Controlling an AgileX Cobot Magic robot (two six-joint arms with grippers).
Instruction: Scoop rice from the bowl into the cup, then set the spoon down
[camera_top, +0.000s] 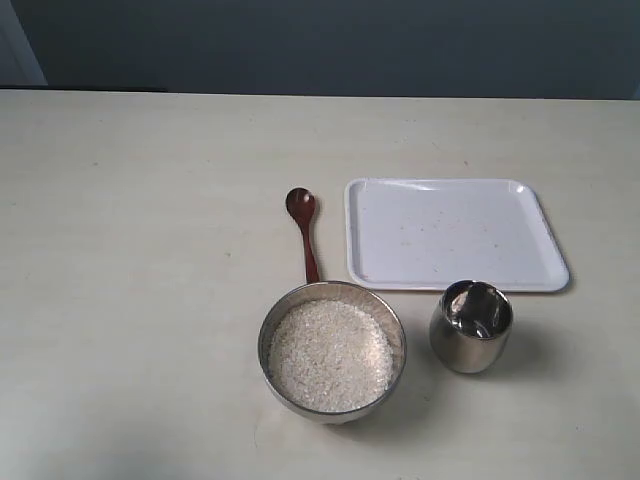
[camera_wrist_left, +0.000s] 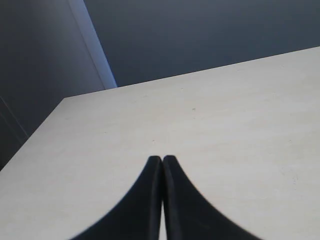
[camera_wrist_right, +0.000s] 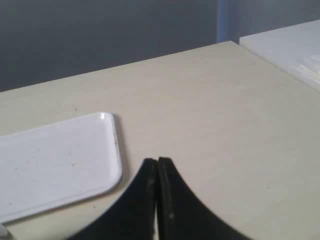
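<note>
A wide steel bowl (camera_top: 397, 330) stands near the front of the table, filled with white rice (camera_top: 330, 355). To its right is the small steel cup (camera_top: 470, 326), upright. The dark wooden spoon (camera_top: 304, 228) lies flat on the table just behind the bowl, its oval end pointing away. Neither arm shows in the exterior view. My left gripper (camera_wrist_left: 162, 159) is shut with nothing in it, over bare table. My right gripper (camera_wrist_right: 157, 161) is also shut and empty, beside a corner of the white tray (camera_wrist_right: 60, 160).
A white rectangular tray (camera_top: 455, 235) lies behind the cup, right of the spoon, with a few specks on it. The pale table (camera_top: 130, 250) runs back to a dark wall.
</note>
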